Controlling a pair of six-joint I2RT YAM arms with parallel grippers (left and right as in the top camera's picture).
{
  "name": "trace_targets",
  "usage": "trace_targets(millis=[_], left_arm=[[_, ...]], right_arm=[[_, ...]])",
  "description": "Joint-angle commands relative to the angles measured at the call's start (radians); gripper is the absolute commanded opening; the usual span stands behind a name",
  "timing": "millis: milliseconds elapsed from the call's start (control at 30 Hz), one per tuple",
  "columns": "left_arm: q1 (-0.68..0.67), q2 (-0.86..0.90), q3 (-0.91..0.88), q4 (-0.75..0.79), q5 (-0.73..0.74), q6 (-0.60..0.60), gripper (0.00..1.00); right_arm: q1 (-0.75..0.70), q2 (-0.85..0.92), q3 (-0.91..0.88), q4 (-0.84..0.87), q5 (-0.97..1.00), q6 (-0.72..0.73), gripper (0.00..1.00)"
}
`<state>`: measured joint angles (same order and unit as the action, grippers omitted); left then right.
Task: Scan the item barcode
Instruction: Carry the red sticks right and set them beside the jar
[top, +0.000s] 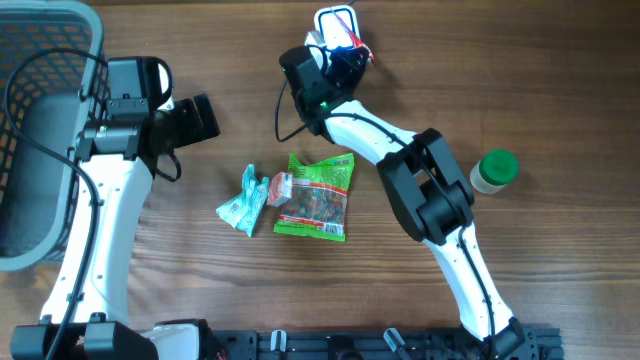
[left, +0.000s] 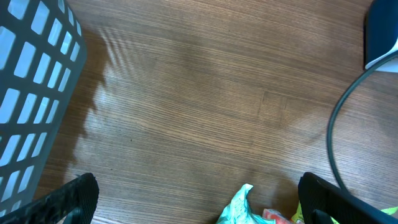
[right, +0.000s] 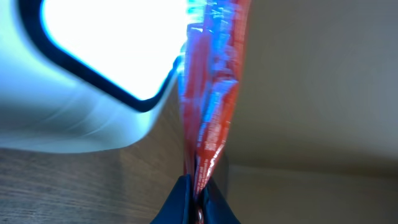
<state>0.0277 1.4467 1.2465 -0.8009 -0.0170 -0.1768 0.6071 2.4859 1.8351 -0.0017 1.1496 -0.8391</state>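
Wood-grain table (top: 520, 80) under a fixed overhead camera; I take the scanner (top: 335, 22) at the far edge as my reference.

1. Right gripper (right: 198, 196): jaws closed tight on the lower end of a red packet (right: 211, 93). I confirm the hold from the wrist camera, where the film is pinched between both fingertips.
2. Red packet: held just beside the scanner, at the corner of its lit window. Its long axis runs straight out from the fingertips, free end pointing away from the gripper. I see it edge-on, one broad side facing the scanner. I cannot tell whether film and housing touch.
3. Left gripper (top: 200, 118): jaws spread fully, holding nothing, well to the left of the scanner, above bare wood.
4. Grey basket (top: 60, 30): further left than the left gripper, at the table edge.
5. Green packet (top: 318, 197) and teal packet (top: 243, 200): flat on the wood, nearer me than the scanner, lying side by side.
6. Green-capped bottle (top: 495, 170): upright, to the scanner's right and nearer me.
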Motion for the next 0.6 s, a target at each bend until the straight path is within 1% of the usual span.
trace_targets(millis=[0, 133, 233, 367, 467, 567], left_arm=[[0.003, -0.007, 0.018, 0.003, -0.006, 0.013, 1.0], [0.003, -0.007, 0.018, 0.003, -0.006, 0.013, 1.0], [0.003, -0.007, 0.018, 0.003, -0.006, 0.013, 1.0], [0.003, -0.007, 0.018, 0.003, -0.006, 0.013, 1.0], [0.003, -0.007, 0.018, 0.003, -0.006, 0.013, 1.0], [0.003, -0.007, 0.018, 0.003, -0.006, 0.013, 1.0]], right_arm=[[0.002, 0.026, 0.017, 0.009, 0.035, -0.05, 0.04], [0.002, 0.026, 0.017, 0.016, 0.037, -0.05, 0.04], [0.004, 0.014, 0.017, 0.058, 0.08, -0.05, 0.04], [0.009, -0.057, 0.017, 0.073, 0.061, -0.019, 0.04], [0.01, -0.162, 0.017, 0.026, 0.02, 0.077, 0.04], [0.01, -0.267, 0.017, -0.138, -0.07, 0.22, 0.04]])
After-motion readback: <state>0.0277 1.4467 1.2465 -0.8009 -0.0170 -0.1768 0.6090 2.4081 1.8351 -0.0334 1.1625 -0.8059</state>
